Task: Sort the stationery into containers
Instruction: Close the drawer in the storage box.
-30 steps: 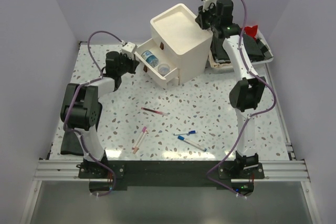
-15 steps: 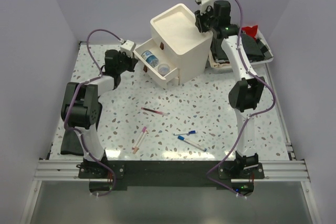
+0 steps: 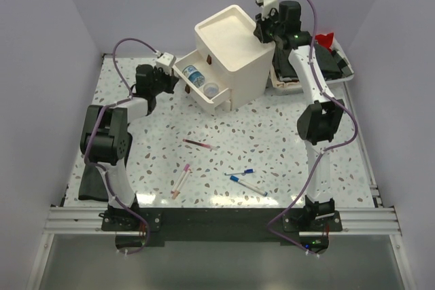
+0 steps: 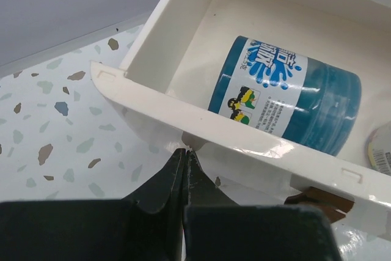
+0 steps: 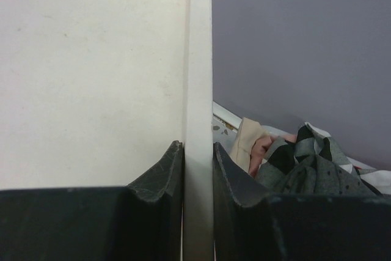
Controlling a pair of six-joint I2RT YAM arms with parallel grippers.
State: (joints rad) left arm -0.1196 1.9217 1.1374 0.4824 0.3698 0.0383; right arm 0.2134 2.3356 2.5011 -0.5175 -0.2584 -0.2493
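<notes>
The cream cabinet [image 3: 234, 49] stands at the back, its top drawer [image 3: 197, 86] pulled out with one blue roll and one clear roll inside; one roll shows in the left wrist view [image 4: 284, 93]. My left gripper [image 3: 170, 85] [image 4: 185, 154] is shut and empty, its tips against the drawer's front panel [image 4: 201, 123]. My right gripper [image 3: 264, 32] [image 5: 198, 148] is shut on the cabinet's top rim [image 5: 198, 59]. On the table lie a maroon pen [image 3: 199, 144], pink pens [image 3: 181, 180] and two blue-capped white pens [image 3: 246, 185].
A white tray [image 3: 340, 66] of dark cloths sits at the back right, beside the cabinet; the cloths [image 5: 305, 160] show in the right wrist view. A red object [image 3: 326, 39] stands behind the tray. Walls close in on both sides.
My left gripper has shifted slightly along the drawer front. My right gripper has moved slightly at the cabinet's top rim. The pens have not moved.
</notes>
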